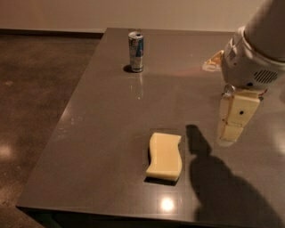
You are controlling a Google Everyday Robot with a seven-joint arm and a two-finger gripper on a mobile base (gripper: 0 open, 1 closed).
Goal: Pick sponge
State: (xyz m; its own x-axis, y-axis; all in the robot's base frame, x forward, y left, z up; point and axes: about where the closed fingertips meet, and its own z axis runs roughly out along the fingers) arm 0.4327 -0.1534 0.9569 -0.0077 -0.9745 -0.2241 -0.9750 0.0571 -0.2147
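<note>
pincer [230, 132] at the right side of the view, cream-coloured, pointing down from a bulky white arm housing [254, 58], hovering above the surface [98, 124]. released or clenched: cannot tell from this angle.

sponge [164, 156] flat on the surface, close to the front edge, to the left of the pincer and nearer the camera, clearly apart from it. pale yellow, thick, with wavy long sides running roughly front to back. touched by nothing, with a thin dark shadow under the near end.

blue and silver drink can [136, 51] upright toward the far left of the surface, well apart from the sponge, with a faint reflection below it in the glossy grey top.

large dark shadow [213, 182] of the arm across the front right of the surface, just beside the sponge on its right. small bright spot of glare [167, 204] between the sponge and the front edge. brown speckled floor [31, 89] to the left, pale wall [133, 13] at the back.
</note>
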